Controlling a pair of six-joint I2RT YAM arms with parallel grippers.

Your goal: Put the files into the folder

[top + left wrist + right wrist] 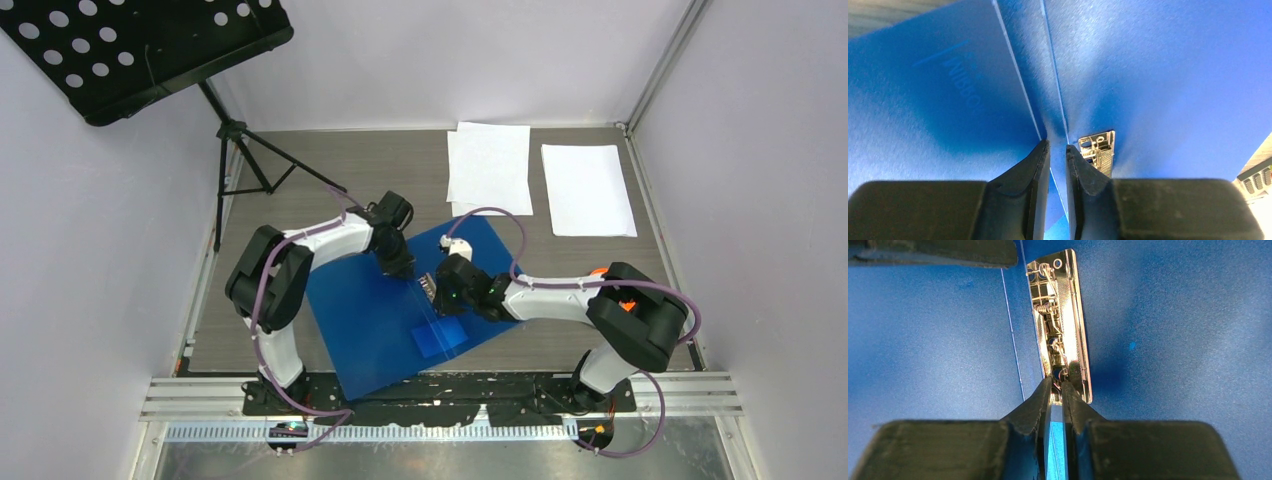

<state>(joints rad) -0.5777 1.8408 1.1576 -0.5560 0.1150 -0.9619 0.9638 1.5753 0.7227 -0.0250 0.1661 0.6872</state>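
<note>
The folder was blue plastic, finely grained, with a soft sheen. Its metal clip was mirror-bright and partly stippled. The files were matt white paper. The table showed grey wood grain.

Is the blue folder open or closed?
Open. The folder lies spread flat, both halves showing, with its inside metal clip in plain view.

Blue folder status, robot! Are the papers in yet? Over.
Left gripper nearly shut at folder crease; right gripper at metal clip, hold unclear. Folder open, no sheets inside. Files lie beyond it, nothing blocking.
</note>
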